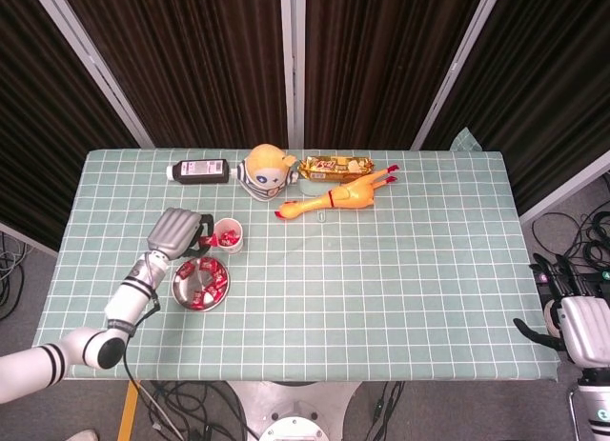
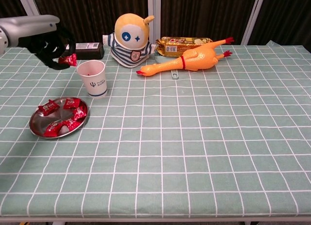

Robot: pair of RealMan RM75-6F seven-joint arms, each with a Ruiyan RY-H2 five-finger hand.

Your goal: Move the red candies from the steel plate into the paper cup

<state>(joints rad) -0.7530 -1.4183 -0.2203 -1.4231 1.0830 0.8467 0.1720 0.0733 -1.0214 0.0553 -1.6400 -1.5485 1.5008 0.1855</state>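
Note:
A steel plate [image 2: 35, 128] [image 1: 181, 285] holding several red candies [image 2: 73, 113] [image 1: 200, 281] sits near the table's left front. Behind it stands a white paper cup [image 2: 93, 77] [image 1: 229, 235] with red candies inside. My left hand [image 2: 46, 40] [image 1: 179, 231] hovers raised just left of the cup, level with its rim, and pinches one red candy [image 2: 67, 60] in its dark fingers. My right hand [image 1: 572, 317] hangs off the table at the right edge of the head view, holding nothing that I can see.
Along the back stand a dark bottle [image 2: 80, 50] lying on its side, a yellow plush toy [image 2: 130, 38], a gold snack packet [image 2: 182, 43] and a rubber chicken [image 2: 192, 59]. Green checked cloth covers the table [image 2: 204, 152].

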